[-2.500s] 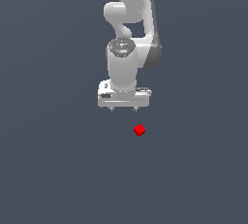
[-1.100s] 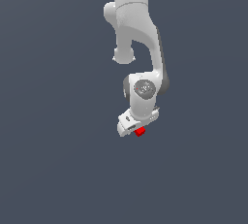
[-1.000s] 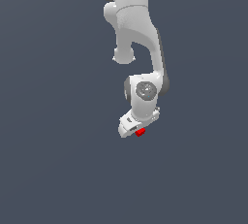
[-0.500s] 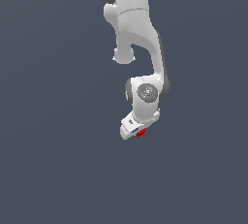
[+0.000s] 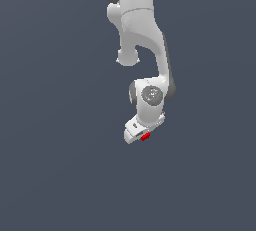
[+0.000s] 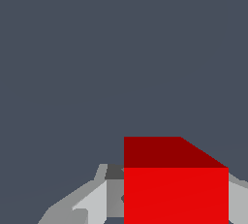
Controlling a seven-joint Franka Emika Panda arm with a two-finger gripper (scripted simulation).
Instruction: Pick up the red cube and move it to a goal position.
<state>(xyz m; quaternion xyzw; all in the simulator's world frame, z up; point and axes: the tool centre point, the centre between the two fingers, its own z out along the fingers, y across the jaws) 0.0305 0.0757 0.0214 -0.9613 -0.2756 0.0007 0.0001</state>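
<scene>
The red cube (image 5: 145, 136) shows only as a small red sliver at the lower edge of my white gripper (image 5: 142, 136), which is lowered over it and hides most of it. In the wrist view the red cube (image 6: 175, 184) is large and close, sitting between my two grey fingers (image 6: 89, 203), which stand on either side of it. The fingers look closed against the cube's sides. The arm reaches down from the top of the exterior view.
A plain dark grey-blue surface (image 5: 60, 165) fills both views. Nothing else shows on it.
The gripper came down from above onto the cube and tilted over it. Over the last second it has sunk a little lower, covering more of the cube.
</scene>
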